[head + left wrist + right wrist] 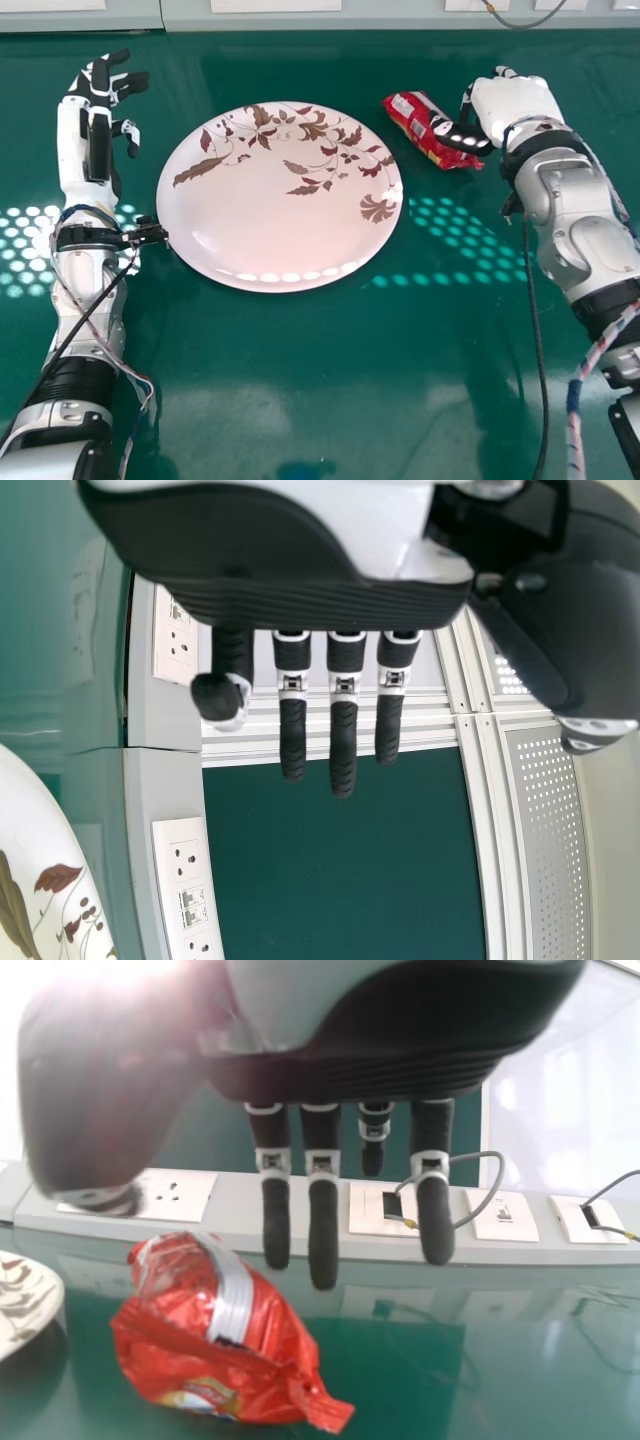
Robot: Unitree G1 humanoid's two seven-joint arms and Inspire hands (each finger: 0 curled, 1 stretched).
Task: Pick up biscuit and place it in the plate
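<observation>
While the right hand [512, 108] is held wide, the red biscuit packet [418, 124] is spotted just by its thumb, and the plate [280, 215] is framed between that hand and the left hand [98, 125], held open too.

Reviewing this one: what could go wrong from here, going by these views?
The right hand is open over one end of the biscuit packet, so closing there could catch only that end and let the packet swing or slip.

The packet lies close to the plate; a sideways push might run it into the rim instead of lifting it.

The black fitting on the left wrist appears right at the plate's edge, so moving that arm could nudge the plate.
</observation>
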